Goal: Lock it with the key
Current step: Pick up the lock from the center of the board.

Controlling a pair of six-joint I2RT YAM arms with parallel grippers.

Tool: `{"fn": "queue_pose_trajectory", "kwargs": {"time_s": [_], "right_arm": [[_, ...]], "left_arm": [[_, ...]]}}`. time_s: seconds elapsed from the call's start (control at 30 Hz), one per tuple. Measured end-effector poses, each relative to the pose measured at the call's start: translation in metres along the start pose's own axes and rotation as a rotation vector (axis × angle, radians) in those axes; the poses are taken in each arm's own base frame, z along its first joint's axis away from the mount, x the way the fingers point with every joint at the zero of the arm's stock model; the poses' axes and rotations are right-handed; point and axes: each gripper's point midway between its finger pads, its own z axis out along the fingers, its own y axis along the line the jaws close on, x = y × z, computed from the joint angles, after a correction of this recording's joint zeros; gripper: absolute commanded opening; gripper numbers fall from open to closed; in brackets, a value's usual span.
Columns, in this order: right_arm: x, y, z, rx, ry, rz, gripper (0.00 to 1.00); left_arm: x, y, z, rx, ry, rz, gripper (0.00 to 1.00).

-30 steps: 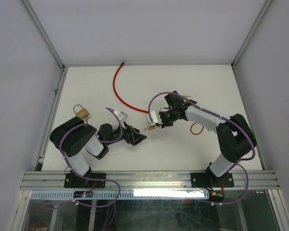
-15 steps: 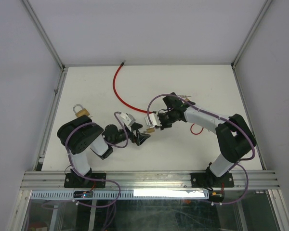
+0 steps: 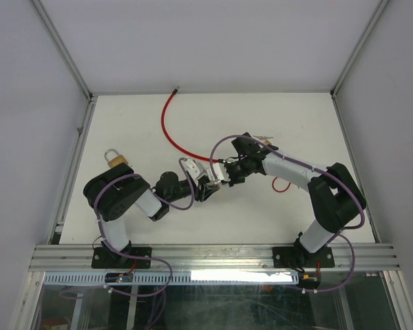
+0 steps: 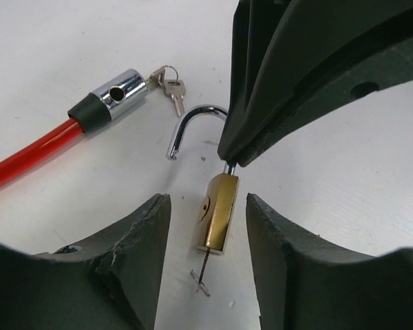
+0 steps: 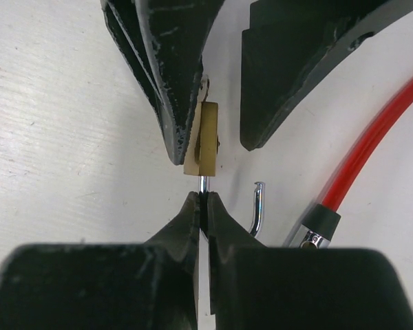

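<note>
A small brass padlock (image 4: 219, 214) hangs with its chrome shackle (image 4: 191, 121) swung open. My right gripper (image 5: 202, 201) is shut on the shackle's straight leg just above the body (image 5: 208, 141). A thin key (image 4: 203, 273) sticks out of the padlock's bottom end, seen edge-on. My left gripper (image 4: 206, 206) straddles the brass body, jaws open, with a narrow gap on each side in the left wrist view. In the top view both grippers meet at the padlock (image 3: 214, 180) near the table's middle.
A red cable (image 3: 168, 127) curves from the back of the table; its chrome lock end (image 4: 114, 95) lies close by with a small bunch of keys (image 4: 169, 84). A second brass padlock (image 3: 115, 160) sits at the left, near the left arm's elbow.
My left gripper has travelled right to the padlock, and its jaws have narrowed around the brass body. The right gripper shifted slightly left, still shut on the shackle.
</note>
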Motion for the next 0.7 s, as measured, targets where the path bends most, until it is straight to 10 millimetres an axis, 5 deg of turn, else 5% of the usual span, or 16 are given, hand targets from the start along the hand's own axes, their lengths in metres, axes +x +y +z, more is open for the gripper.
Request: {"fn": "queue_pose_trajectory", "kwargs": {"time_s": [0.33,0.5,0.57,0.7], "right_arm": [[0.001,0.003,-0.001,-0.013,-0.004,-0.002,0.00],[0.001,0.001,0.000,-0.009,-0.005,-0.010,0.00],[0.000,0.000,-0.001,-0.006,-0.007,-0.016,0.00],[-0.002,0.002,-0.001,-0.023,-0.011,0.003,0.17]], "left_arm": [[0.020,-0.002,0.007,0.026,0.107,-0.003,0.35],[0.024,-0.008,0.008,0.073,0.132,0.016,0.03],[0.024,-0.010,0.008,0.089,0.132,0.022,0.00],[0.024,-0.014,0.005,0.104,0.125,0.029,0.00]]}}
